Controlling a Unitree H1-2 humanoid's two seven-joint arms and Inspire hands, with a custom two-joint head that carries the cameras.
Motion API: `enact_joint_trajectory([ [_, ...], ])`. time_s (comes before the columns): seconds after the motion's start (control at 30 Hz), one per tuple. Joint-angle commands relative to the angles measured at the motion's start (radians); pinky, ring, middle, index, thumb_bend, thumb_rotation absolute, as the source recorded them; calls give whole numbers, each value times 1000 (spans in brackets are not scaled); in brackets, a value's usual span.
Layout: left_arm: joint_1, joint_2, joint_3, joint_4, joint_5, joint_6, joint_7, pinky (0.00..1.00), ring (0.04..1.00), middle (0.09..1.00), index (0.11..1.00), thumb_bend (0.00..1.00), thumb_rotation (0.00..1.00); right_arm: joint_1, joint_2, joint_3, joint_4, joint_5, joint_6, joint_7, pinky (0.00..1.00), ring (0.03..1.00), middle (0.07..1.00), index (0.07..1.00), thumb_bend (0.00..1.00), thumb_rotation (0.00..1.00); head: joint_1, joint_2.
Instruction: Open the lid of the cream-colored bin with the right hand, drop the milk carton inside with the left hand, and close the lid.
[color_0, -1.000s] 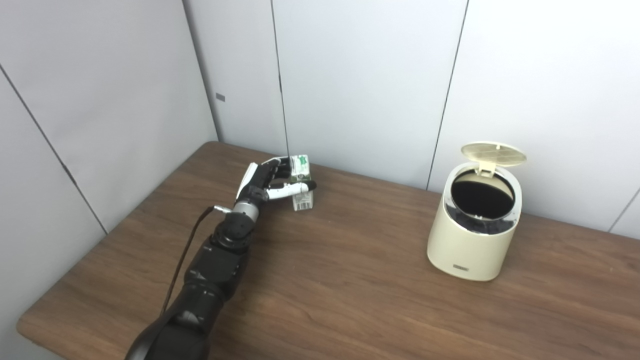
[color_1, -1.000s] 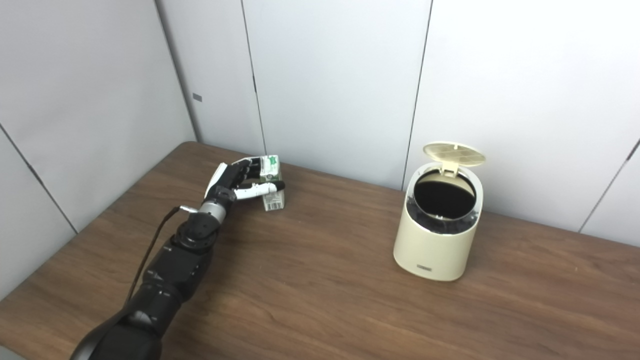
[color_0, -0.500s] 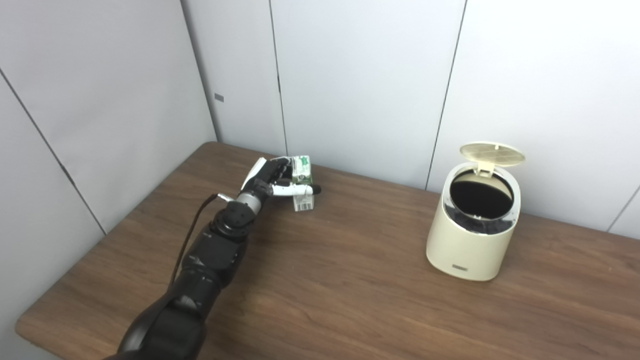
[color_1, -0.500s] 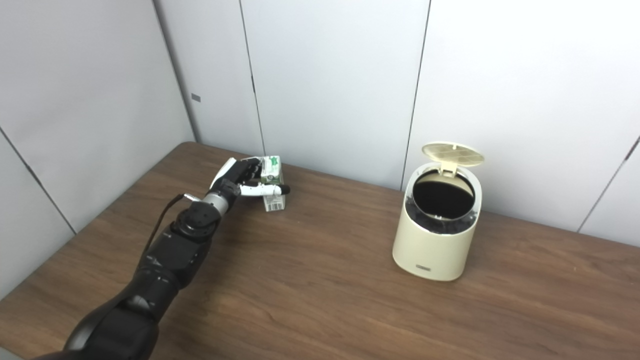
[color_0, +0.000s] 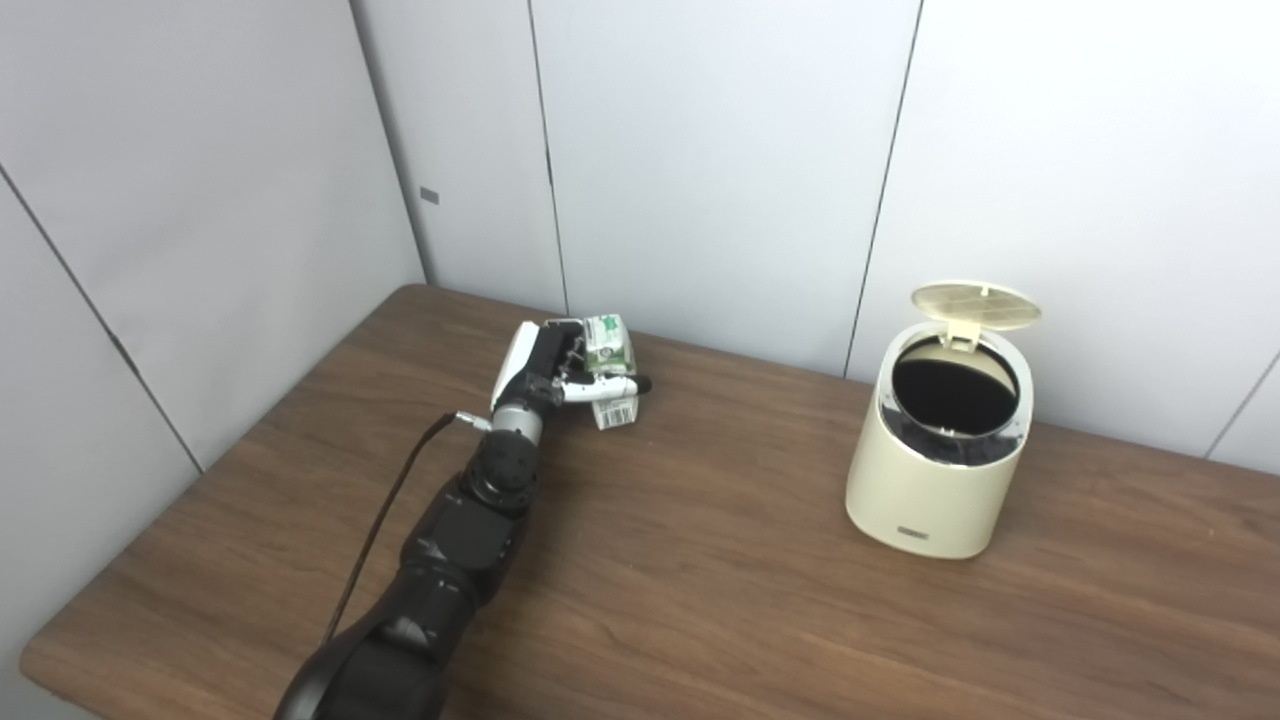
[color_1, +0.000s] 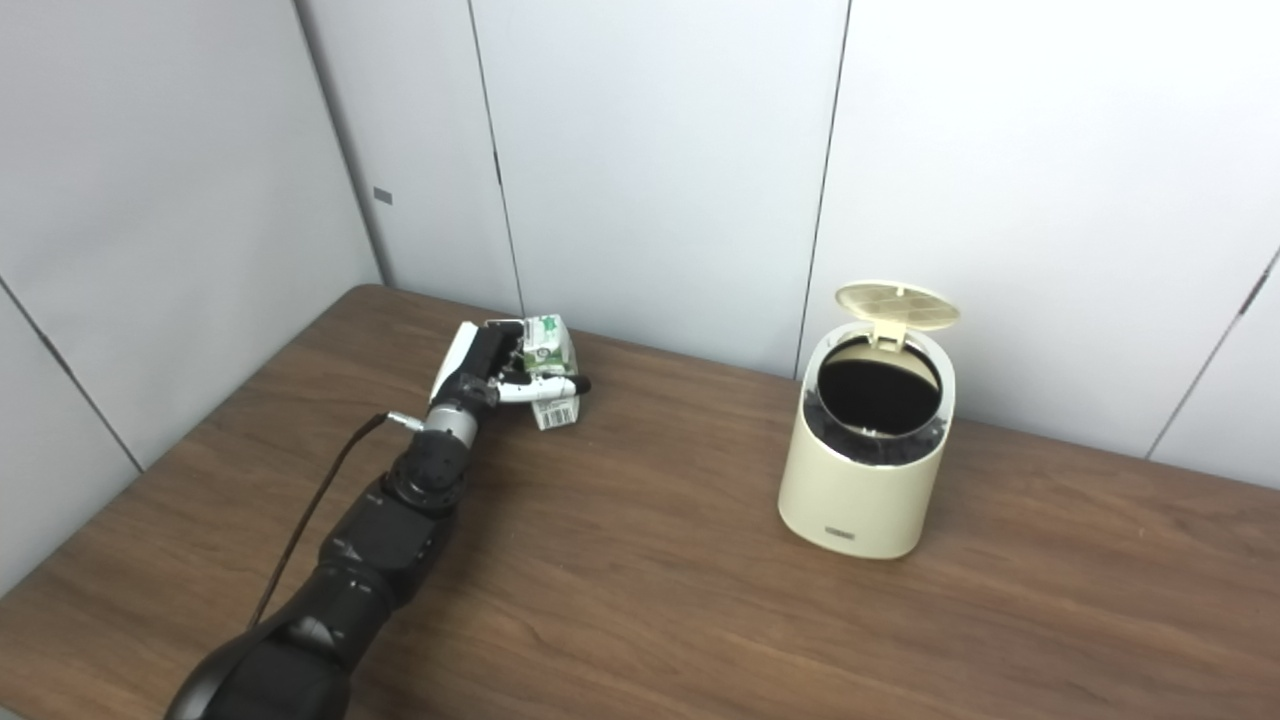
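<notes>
A small white and green milk carton (color_0: 611, 368) is at the back left of the wooden table (color_0: 700, 560), tilted and gripped by my left hand (color_0: 553, 370), which is shut on it with the thumb across its front. The carton's base looks slightly raised off the table. The cream-colored bin (color_0: 935, 470) stands to the right, its round lid (color_0: 975, 297) swung up at the back and its dark inside showing. My right hand is out of view.
Grey wall panels (color_0: 720, 150) close off the table at the back and on the left. A black cable (color_0: 385, 510) runs along my left forearm. Bare wood lies between the carton and the bin.
My left hand has tightened on the carton and tipped it, lifting it a little and shifting it slightly right. The camera has shifted slightly. The bin stays open.
</notes>
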Motion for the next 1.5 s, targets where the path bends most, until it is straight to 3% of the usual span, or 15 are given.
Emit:
enact_joint_trajectory([
  [0.0,-38,16,9,-7,6,-39,27,280,420,439,496,504,0,0,-21,-7,-21,2,-11,-1,413,595,647,617,462,849,-1,3],
  [0.1,-28,7,25,-25,-8,-53,40,269,416,438,494,505,0,-5,-15,-2,-20,-7,-6,-1,410,593,646,614,454,841,7,-2],
  [0.27,-10,-1,39,-66,-15,-81,43,417,498,496,449,502,0,-16,3,15,-20,-32,0,-4,440,613,649,618,457,877,-5,-5],
  [0.4,4,-5,48,-112,-15,-109,46,363,480,493,460,505,0,-29,31,33,-39,-51,38,2,401,584,655,621,440,859,-35,-6],
  [0.53,39,-10,41,-227,42,-130,86,350,466,492,465,505,0,-58,60,65,-37,-77,58,-3,460,619,658,625,388,786,-72,-3],
  [0.63,66,-10,40,-301,76,-155,103,346,457,483,472,506,0,-93,94,100,-31,-112,63,-24,426,589,651,621,330,677,-113,2],
  [0.67,76,-11,43,-326,76,-157,100,346,453,480,475,506,0,-107,108,112,-28,-123,61,-35,435,591,640,609,279,500,-133,4],
  [0.77,101,-15,56,-387,55,-143,75,371,467,485,470,505,0,-138,142,137,-15,-138,59,-60,449,588,629,590,250,257,-176,3],
  [0.87,126,-18,62,-442,38,-142,48,378,472,487,468,505,0,-169,182,159,-12,-164,90,-62,459,591,627,586,246,80,-217,-2],
  [0.93,140,-21,63,-471,27,-146,27,380,472,487,467,505,0,-189,207,171,-9,-186,117,-60,465,593,625,584,257,20,-230,-7],
  [1.07,167,-27,44,-529,30,-177,-9,367,456,489,468,505,0,-233,249,192,19,-212,167,-66,458,590,620,580,346,0,-245,-19],
  [1.2,176,-41,29,-540,3,-208,-46,359,453,488,470,505,0,-286,285,210,73,-236,253,-56,483,611,646,595,344,0,-253,-48],
  [1.3,192,-73,18,-586,-41,-199,-89,352,452,480,476,505,0,-321,304,226,105,-246,329,-43,433,571,653,620,366,0,-273,-62],
  [1.47,184,-115,6,-591,-30,-238,-96,351,450,481,476,505,0,-398,324,244,222,-225,377,-83,423,552,634,642,391,0,-326,-96],
])
